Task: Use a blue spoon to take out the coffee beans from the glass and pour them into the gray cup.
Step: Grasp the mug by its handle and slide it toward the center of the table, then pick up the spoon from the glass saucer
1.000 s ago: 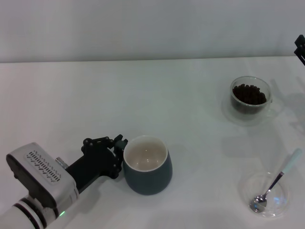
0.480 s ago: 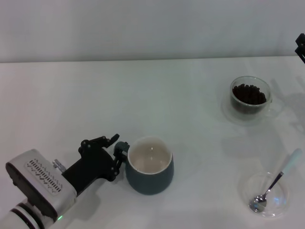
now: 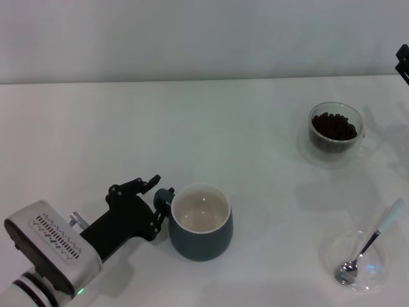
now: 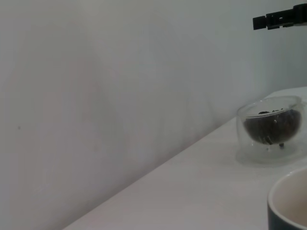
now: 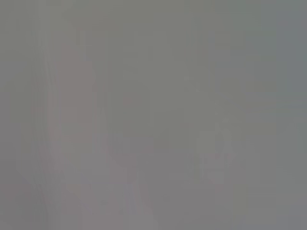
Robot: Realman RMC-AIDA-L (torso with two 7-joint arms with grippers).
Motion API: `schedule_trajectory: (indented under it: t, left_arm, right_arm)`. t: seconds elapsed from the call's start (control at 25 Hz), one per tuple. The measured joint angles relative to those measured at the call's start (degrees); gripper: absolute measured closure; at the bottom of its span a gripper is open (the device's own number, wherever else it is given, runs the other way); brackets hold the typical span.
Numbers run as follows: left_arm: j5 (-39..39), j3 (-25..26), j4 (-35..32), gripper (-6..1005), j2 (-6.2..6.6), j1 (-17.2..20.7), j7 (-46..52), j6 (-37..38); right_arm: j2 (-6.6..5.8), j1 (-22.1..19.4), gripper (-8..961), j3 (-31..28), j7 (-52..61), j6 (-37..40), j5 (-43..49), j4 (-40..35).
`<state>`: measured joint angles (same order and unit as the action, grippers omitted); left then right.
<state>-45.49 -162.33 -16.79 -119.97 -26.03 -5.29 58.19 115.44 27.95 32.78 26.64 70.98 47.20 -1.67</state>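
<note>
Head view shows the cup (image 3: 200, 221) empty, beans (image 3: 333, 126) all in the glass (image 3: 337, 128), spoon (image 3: 369, 244) untouched, left hand (image 3: 153, 203) released beside the cup.

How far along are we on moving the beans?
Nothing is moved yet: the gray cup looks empty, and the coffee beans all sit in the glass. The left gripper is at the cup's side. The blue spoon lies untouched in the clear dish. All scooping and pouring remain.

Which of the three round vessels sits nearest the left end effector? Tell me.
The dark blue-gray ceramic mug, beside the left end effector; the clear glass of coffee beans and the flat clear dish lie far right.
</note>
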Motion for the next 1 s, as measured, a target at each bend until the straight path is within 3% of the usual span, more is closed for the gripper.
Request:
schedule_trajectory:
  t: [0.56, 0.76, 1.0]
  left_arm:
    - [-0.22, 0.09, -0.07, 503, 0.23, 5.33, -1.32, 6.08]
    - [-0.25, 0.08, -0.09, 296, 0.31, 7.39, -1.34, 7.07]
    - [-3.02, 0.09, -0.09, 256, 0.41, 11.30, -1.03, 12.40]
  right_arm:
    - [-0.13, -0.42, 85, 0.00, 0.00, 0.15, 0.00, 0.00]
    - [-0.13, -0.44, 85, 0.00, 0.01, 0.68, 0.00, 0.00]
    - [-0.15, -1.17, 84, 0.06, 2.63, 1.85, 0.00, -0.67]
